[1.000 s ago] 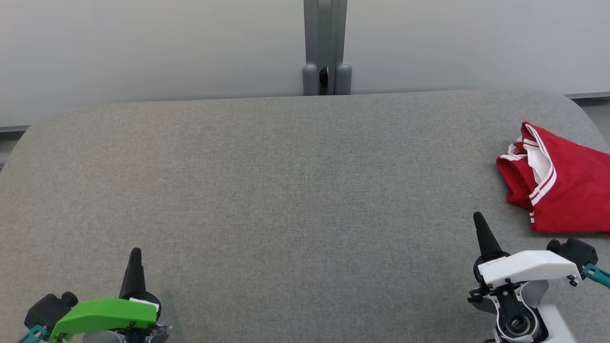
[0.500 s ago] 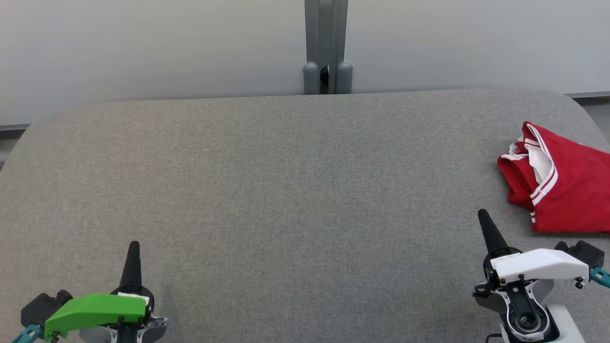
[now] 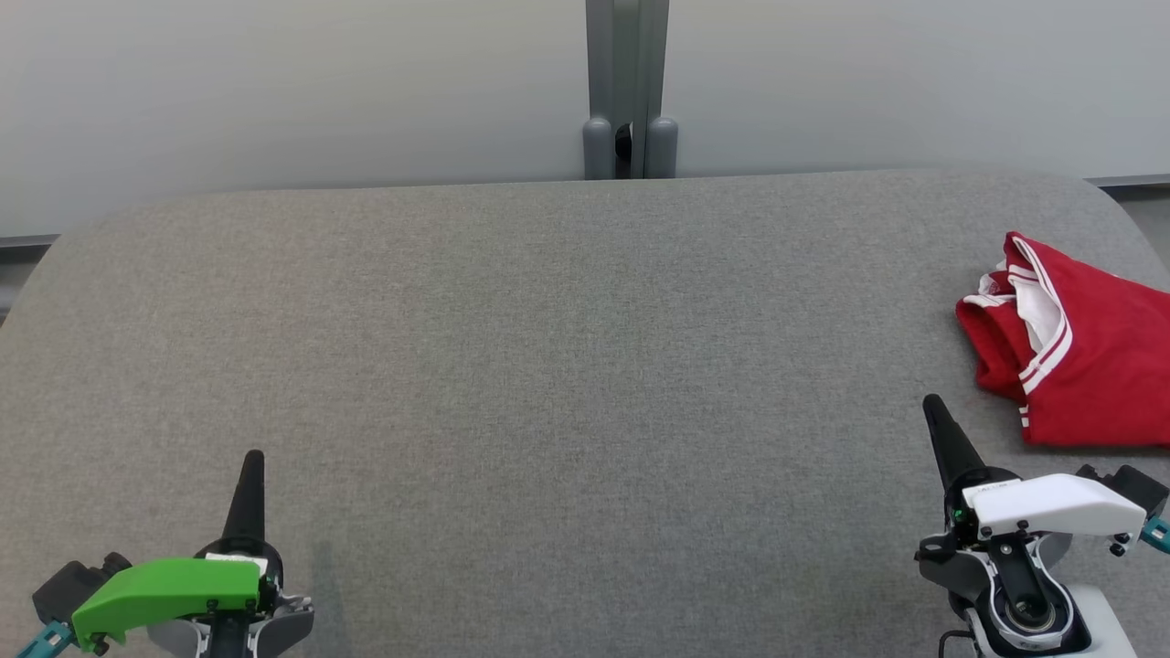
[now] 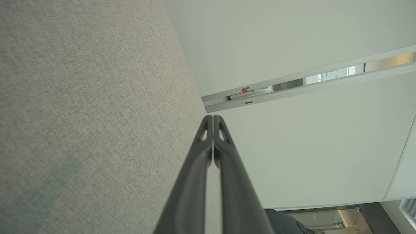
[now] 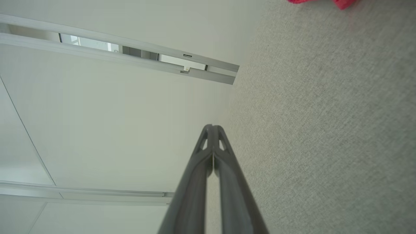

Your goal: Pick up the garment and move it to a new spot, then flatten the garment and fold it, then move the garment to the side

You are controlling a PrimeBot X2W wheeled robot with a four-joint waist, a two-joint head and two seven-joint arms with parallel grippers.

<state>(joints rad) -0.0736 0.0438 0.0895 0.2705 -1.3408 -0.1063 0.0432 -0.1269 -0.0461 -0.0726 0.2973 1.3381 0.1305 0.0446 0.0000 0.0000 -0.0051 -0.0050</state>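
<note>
The garment (image 3: 1088, 356) is red with white stripes and a white lining, lying folded at the far right of the grey table (image 3: 567, 347), partly cut off by the head view's edge. A sliver of the garment (image 5: 338, 2) shows at the top of the right wrist view. My right gripper (image 3: 932, 403) stands just left of and below it, apart from the cloth, fingers pressed together and holding nothing. Near the lower left, my left gripper (image 3: 253, 456) is shut and empty as well. Each wrist view shows its own gripper's tips touching: left gripper (image 4: 213, 117), right gripper (image 5: 212, 126).
A pale wall with a grey post (image 3: 627, 91) stands behind the table's far edge. The table corners are rounded. A wide stretch of bare grey felt lies between my two grippers.
Both grippers have risen slightly in the head view; the right one has also drifted right. The garment has stayed where it lay.
</note>
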